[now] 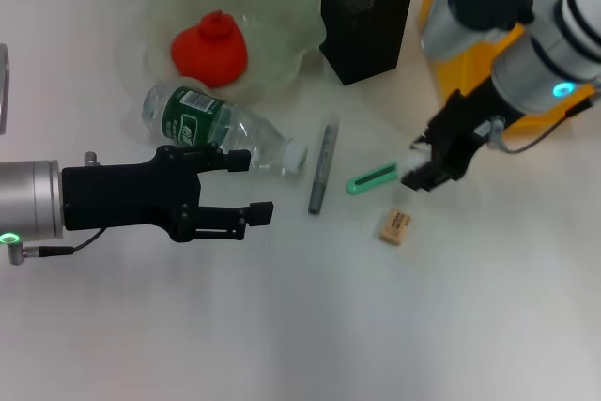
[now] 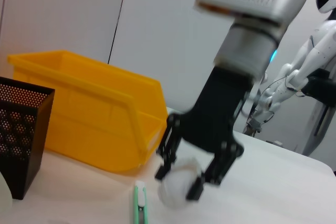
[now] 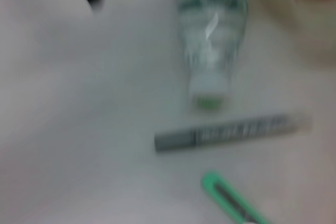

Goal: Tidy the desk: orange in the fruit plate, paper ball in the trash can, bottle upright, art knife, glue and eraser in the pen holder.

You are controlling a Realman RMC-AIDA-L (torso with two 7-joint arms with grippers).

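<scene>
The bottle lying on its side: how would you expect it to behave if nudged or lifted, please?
The bottle looks empty, so probably light. Lying on its round side, it may roll if pushed. Its thin clear wall likely dents under a firm squeeze.

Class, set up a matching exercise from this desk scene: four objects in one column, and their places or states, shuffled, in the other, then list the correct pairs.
Objects:
1. orange
2. bottle
3. paper ball
4. eraser

Places or states:
A. lying on its side on the desk
B. held in the right gripper
C. inside the fruit plate
D. loose on the desk near the green knife

Pairs: 1-C, 2-A, 3-B, 4-D
</scene>
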